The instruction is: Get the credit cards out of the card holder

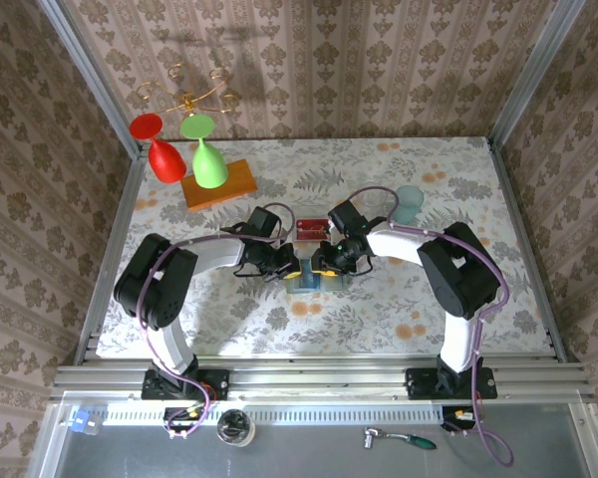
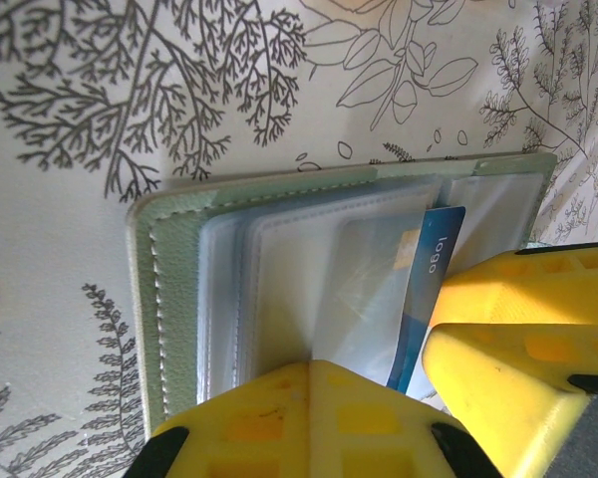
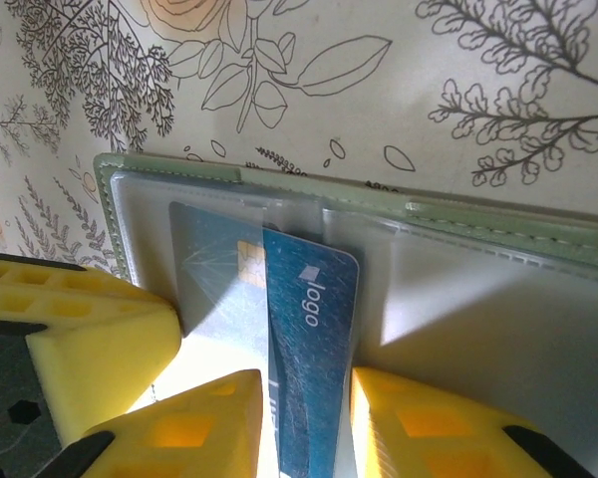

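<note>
Out from the arm bases, both arms fold in to meet over the holder (image 1: 314, 282), which lies open on the middle of the tabletop (image 1: 399, 319); the left end effector (image 2: 304, 398) is nearly closed, and seems to pinch between its tips the clear sleeves at the holder's near edge to pin it; the right end effector (image 3: 304, 390) is partly closed, a finger against each long edge of the blue card (image 3: 309, 319), which stands half out of its sleeve and slightly askew; the step in hand, I'd judge, is drawing that card free; done well, the pull runs straight out of the sleeve's mouth, slowly, with the left tips holding fast so the holder doesn't ride along, and the skew eased out so no corner catches the stitched plastic; just beyond the holder lies what looks like a red card (image 1: 311, 227), already out; room is tight between the two wrists but open on the near side; farther back stand a cup (image 1: 409, 204) to the right and a block (image 1: 219, 184) to the left, well apart from the work, then the walls.
</note>
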`<control>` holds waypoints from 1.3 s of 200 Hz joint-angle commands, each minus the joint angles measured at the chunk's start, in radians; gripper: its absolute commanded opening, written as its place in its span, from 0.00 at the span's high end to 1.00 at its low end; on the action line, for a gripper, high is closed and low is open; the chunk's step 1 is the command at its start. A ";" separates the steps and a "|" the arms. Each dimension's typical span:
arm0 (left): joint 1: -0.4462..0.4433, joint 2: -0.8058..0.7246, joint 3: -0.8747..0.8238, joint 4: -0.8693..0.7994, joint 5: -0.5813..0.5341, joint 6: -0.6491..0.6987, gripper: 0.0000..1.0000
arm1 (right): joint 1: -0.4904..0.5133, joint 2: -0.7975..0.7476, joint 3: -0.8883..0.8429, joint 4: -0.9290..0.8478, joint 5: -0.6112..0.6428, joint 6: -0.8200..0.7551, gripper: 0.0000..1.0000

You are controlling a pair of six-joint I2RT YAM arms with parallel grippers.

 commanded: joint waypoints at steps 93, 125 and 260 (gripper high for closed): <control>0.002 0.018 0.006 -0.046 -0.001 0.027 0.94 | -0.019 0.012 -0.037 0.124 -0.091 0.078 0.76; 0.001 0.015 0.008 -0.049 -0.003 0.026 0.94 | -0.029 0.005 -0.049 0.133 -0.095 0.080 0.81; -0.001 0.013 0.002 -0.042 -0.003 0.021 0.94 | -0.088 -0.075 -0.111 0.094 -0.070 0.028 0.90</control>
